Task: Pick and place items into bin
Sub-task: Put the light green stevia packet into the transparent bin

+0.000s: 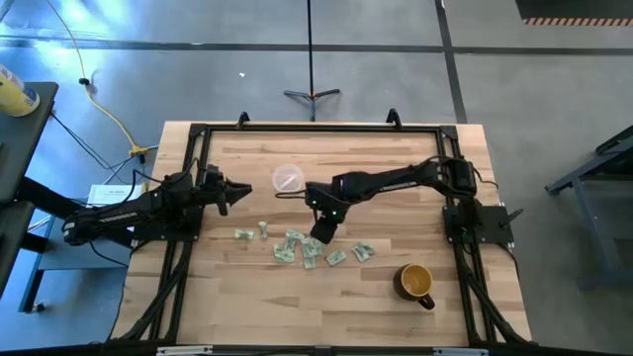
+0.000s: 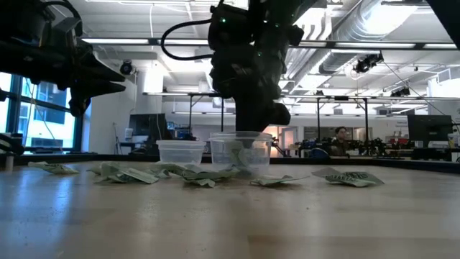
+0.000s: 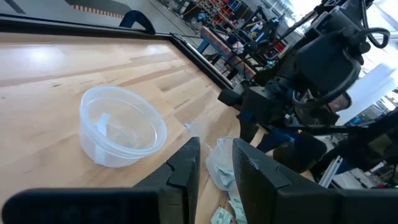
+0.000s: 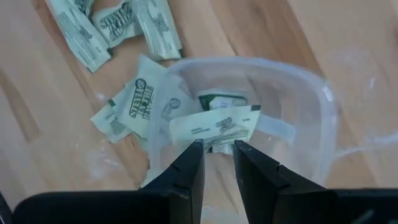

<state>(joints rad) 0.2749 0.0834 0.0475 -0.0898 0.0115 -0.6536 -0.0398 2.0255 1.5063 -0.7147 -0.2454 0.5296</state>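
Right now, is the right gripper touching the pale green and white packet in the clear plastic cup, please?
Not touching: the right wrist view shows the right gripper with its fingers apart and the packet beyond them in the cup.

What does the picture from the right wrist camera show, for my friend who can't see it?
The right gripper is partly open, with a pale packet beyond its fingers in a clear plastic cup with another packet inside. More green-and-white packets lie scattered on the wooden table beside the cup.
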